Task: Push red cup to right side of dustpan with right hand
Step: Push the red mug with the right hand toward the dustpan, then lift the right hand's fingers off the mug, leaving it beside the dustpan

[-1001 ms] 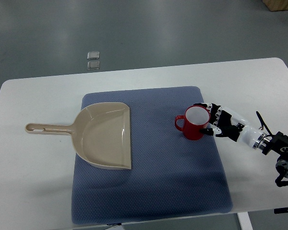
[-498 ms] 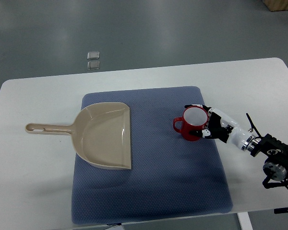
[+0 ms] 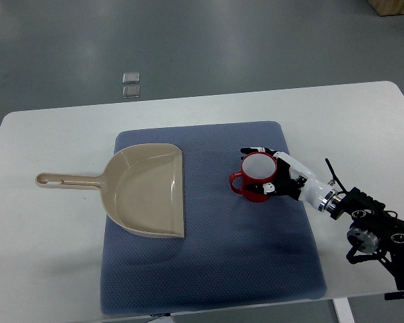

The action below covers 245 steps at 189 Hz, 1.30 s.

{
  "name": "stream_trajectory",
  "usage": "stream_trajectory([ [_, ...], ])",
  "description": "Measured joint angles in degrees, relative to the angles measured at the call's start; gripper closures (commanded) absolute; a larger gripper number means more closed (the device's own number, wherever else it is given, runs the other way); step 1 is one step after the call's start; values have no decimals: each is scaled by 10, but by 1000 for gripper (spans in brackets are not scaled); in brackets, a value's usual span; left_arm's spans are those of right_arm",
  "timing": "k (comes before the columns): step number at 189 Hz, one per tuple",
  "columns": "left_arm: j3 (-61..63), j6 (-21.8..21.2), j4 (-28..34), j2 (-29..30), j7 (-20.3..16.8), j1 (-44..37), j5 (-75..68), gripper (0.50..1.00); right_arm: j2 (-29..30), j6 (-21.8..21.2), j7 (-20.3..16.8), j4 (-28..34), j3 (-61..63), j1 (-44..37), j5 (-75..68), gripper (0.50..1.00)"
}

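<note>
**Right hand cupped against the red cup, mid-mat**

You have the right hand (image 3: 277, 176), black and white with jointed fingers, reaching in low from the lower right edge, its forearm slanting up and to the left across the corner of the white table (image 3: 363, 114). The wrist is nearly level with the cup, and the bulky black joint housing sits out over the bare table near the mat's right edge.

Look at the fingers (image 3: 254, 151): they are curled around the far side of the round red mug with a white inside (image 3: 257, 177), and the thumb side presses the near right wall. The hand wraps the cup's right half, touching it; you cannot tell from this angle whether it is truly clamped or only cupped against it.

The mug stands upright on the blue-grey textured mat (image 3: 209, 269), right of centre, with its small loop handle pointing left toward the dustpan. The beige plastic dustpan with a long slotted handle (image 3: 145, 192) lies on the mat's left part, its open straight lip facing right toward the cup and its handle stretching left onto the table. A clear strip of mat separates cup and dustpan lip; they are near but apart.

Beyond the table's far edge, two small clear square tiles (image 3: 130, 84) lie on the grey floor
</note>
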<state>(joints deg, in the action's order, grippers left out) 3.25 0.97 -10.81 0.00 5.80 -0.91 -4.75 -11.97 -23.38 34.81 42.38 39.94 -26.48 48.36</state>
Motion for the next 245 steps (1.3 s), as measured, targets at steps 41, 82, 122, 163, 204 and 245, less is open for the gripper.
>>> stream_trajectory([
  [41, 0, 0, 0, 0, 0, 0, 0, 500, 18, 12, 0, 1, -12, -7, 5, 595],
  [82, 0, 0, 0, 0, 0, -1, 0, 500, 31, 12, -1, 2, -19, -15, 5, 599],
  [122, 0, 0, 0, 0, 0, -1, 0, 500, 50, 18, -1, 3, -34, -17, 7, 599],
  [163, 0, 0, 0, 0, 0, -2, 0, 500, 72, 24, -1, 5, -36, -17, 17, 599],
  [204, -1, 0, 0, 0, 0, -2, 0, 500, 90, 25, -2, 8, -36, -18, 18, 601],
  [245, -1, 0, 0, 0, 0, -2, 0, 500, 101, 30, -4, 11, -36, -18, 18, 601],
])
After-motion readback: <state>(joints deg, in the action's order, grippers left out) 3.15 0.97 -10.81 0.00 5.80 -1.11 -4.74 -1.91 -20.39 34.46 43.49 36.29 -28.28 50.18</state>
